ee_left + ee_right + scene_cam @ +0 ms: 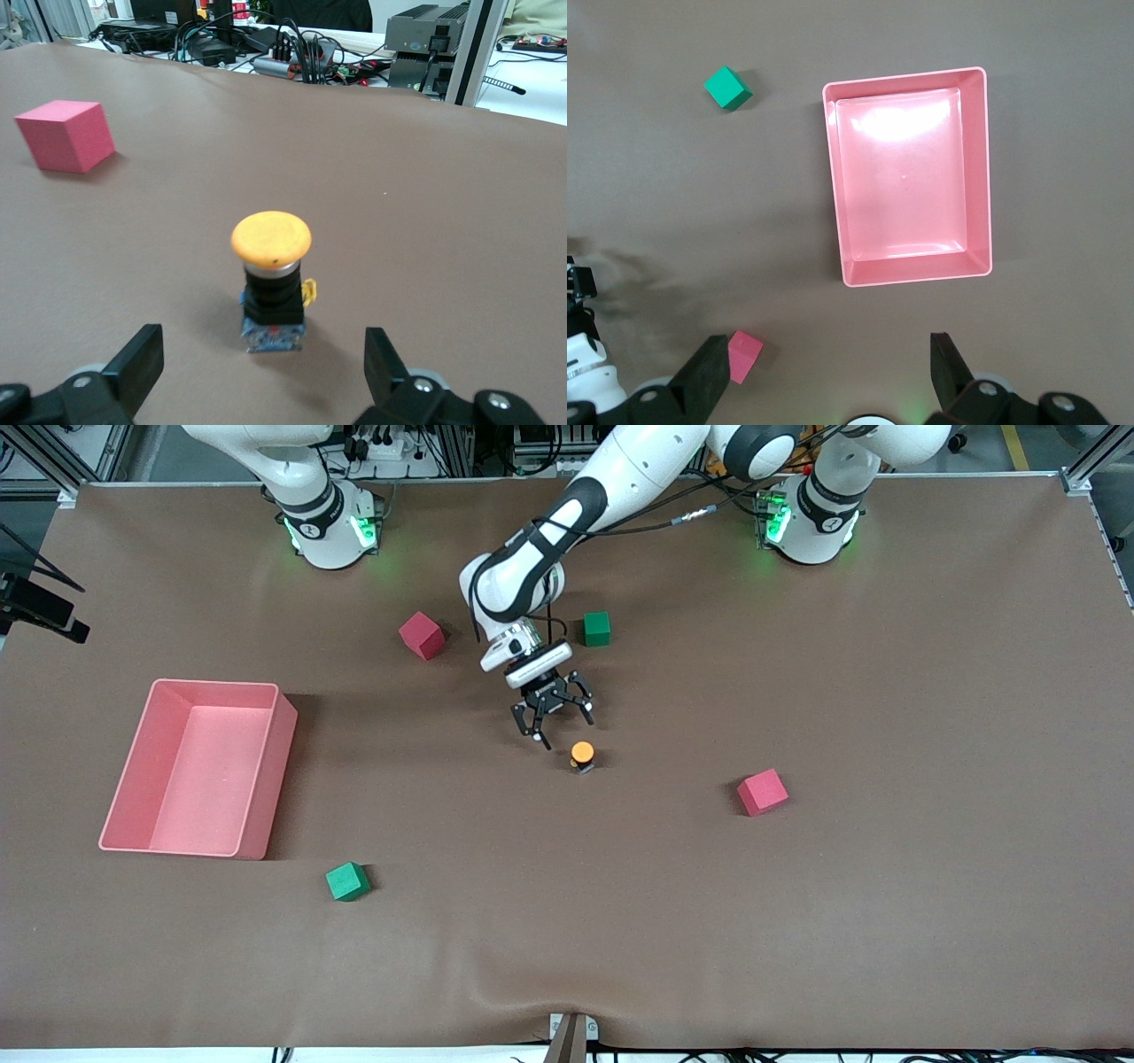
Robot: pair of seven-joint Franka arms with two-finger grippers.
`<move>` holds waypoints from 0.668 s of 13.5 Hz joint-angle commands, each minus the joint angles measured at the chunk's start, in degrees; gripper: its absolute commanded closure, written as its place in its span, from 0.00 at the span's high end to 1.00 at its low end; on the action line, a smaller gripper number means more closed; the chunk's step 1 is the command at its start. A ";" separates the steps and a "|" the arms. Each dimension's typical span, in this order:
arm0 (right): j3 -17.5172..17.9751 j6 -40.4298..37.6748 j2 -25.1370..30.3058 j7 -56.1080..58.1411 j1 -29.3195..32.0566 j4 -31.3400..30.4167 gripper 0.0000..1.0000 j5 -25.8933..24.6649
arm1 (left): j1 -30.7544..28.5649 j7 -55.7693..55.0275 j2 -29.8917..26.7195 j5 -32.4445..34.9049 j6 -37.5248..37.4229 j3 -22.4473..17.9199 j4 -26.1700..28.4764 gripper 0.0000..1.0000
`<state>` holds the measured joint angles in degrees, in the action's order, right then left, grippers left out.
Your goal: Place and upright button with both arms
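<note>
The button (582, 755) stands upright on the brown table near its middle, orange cap up on a short black body. In the left wrist view the button (271, 266) stands just ahead of the fingers, apart from them. My left gripper (564, 729) is open and empty, low over the table right beside the button, on the side toward the arms' bases; it also shows in the left wrist view (261, 359). My right gripper (828, 372) is open and empty, held high out to the side where the bin is, at the left edge of the front view. The right arm waits.
A pink bin (199, 766) stands toward the right arm's end. One red cube (422, 635) and one green cube (597, 628) lie near the bases. Another red cube (762, 791) and another green cube (346, 881) lie nearer the front camera.
</note>
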<state>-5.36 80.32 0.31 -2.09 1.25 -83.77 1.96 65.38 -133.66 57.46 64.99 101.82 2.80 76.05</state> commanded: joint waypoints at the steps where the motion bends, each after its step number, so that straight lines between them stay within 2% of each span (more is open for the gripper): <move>1: 0.62 0.18 -0.14 0.42 0.86 0.28 1.00 -0.64 | 0.01 3.82 -5.06 -4.06 -1.44 1.33 2.43 1.00; 5: 0.62 0.18 -0.14 0.42 0.86 0.28 1.00 -0.64 | -1.47 19.46 -14.02 -15.48 -2.94 1.15 2.43 1.00; 7: 0.62 0.18 -0.14 0.42 0.86 0.28 1.00 -0.64 | -4.54 22.90 -17.80 -20.06 -2.94 1.24 2.34 1.00; 9: 0.62 0.18 -0.14 0.42 0.86 0.28 1.00 -0.64 | -8.58 31.65 -22.11 -25.23 -2.94 1.24 2.26 1.00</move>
<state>-5.37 80.36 0.27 -2.09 1.25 -83.77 1.96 60.73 -108.62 40.21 44.25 98.57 3.50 76.04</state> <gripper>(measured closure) 0.000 0.000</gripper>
